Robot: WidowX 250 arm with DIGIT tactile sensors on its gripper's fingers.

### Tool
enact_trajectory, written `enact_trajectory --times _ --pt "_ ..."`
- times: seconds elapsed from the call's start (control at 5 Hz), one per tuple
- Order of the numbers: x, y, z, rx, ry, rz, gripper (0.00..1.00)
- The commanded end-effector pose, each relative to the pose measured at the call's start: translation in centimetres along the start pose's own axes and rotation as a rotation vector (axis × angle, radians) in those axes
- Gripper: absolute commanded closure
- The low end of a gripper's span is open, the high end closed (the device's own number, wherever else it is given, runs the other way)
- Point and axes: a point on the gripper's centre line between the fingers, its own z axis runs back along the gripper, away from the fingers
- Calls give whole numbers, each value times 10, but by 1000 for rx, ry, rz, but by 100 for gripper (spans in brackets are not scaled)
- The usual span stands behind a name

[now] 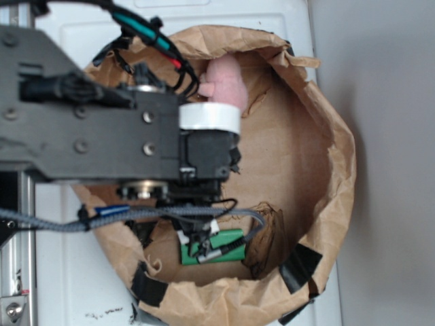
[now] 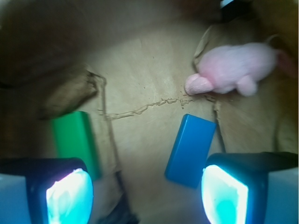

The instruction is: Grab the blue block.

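Now, tool (image 2: 147, 196) spread wide above the bag floor, blue block (image 2: 190, 149) beside its right finger.

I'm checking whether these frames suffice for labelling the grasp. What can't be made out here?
- Blue block: absent from the exterior view, hidden under the arm; in the wrist view its near corner is covered by a jaw.
- Green block: partly behind cables in exterior; blurred in wrist.
- Pink plush toy: blurred; half hidden by the arm in exterior.
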Motion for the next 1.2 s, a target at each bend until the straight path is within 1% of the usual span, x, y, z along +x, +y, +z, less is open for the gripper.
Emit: enact_trajectory --times 0.0,0.2,0.4,0.8,1.0 --pt "17 19 -22 14 -72 -3 0" --pt "22 21 -32 33 -86 10 0" --pt "29 24 -28 38 -99 90 0" --pt "29 24 -28 38 -99 90 0" --pt "5 47 -20 -19 -87 90 0"
